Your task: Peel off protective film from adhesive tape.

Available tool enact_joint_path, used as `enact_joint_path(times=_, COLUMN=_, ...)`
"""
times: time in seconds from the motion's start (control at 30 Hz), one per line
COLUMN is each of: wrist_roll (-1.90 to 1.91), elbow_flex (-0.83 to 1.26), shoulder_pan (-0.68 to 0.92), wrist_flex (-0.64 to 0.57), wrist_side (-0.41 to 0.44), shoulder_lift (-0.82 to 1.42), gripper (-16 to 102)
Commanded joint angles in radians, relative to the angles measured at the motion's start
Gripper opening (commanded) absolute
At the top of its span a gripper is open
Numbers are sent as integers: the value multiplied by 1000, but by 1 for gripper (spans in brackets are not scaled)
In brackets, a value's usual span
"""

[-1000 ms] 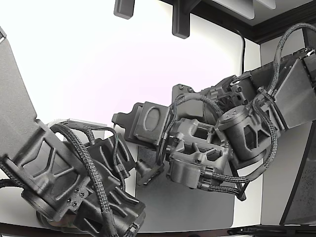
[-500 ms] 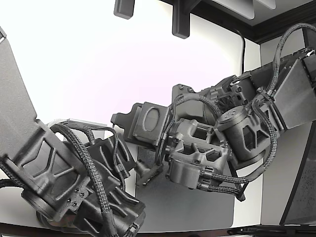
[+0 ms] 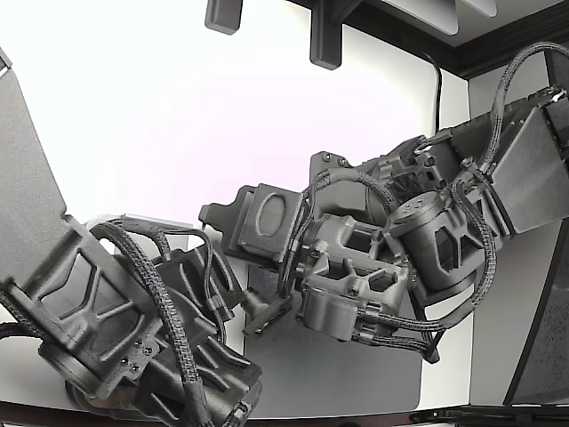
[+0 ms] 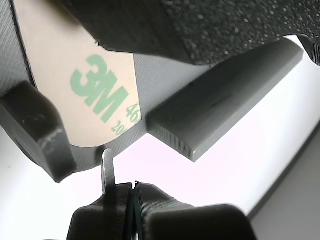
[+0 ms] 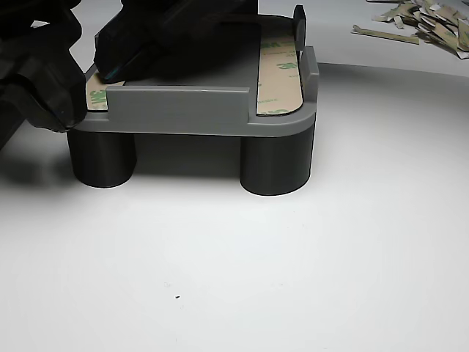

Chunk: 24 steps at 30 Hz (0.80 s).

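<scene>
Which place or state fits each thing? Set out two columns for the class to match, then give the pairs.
Things:
1. tape strip
2. grey fixture
3. film scraps
4. gripper

Places or states:
A. piled on the white table, far corner in the other view
B. stands on round legs
C. jaws together, just below the liner's edge
D. lies in the fixture, 3M liner up

Pairs: 1-D, 2-B, 3-A, 4-C

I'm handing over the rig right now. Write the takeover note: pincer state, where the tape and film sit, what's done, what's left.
Pincer: tips look closed together, nothing visibly gripped, just off the edge of the near tape strip.
Gray fixture on the white table carries two liner-covered strips; the far strip is untouched.
Done: peeled liner scraps piled at the table's back.
Left: catch the near strip's liner edge, peel it, then the far one.
</scene>
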Motion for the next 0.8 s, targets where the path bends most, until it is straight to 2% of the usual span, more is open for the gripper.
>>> enact_joint_path(times=0.0, wrist_roll=5, elbow_flex=-32, shoulder_pan=-8, wrist_flex=-8, wrist_side=5, shoulder_lift=14, gripper=-11)
enact_joint_path(times=0.77, wrist_roll=14, elbow_flex=-34, shoulder_pan=-5, wrist_flex=-14, wrist_side=5, shoulder_lift=8, gripper=-11)
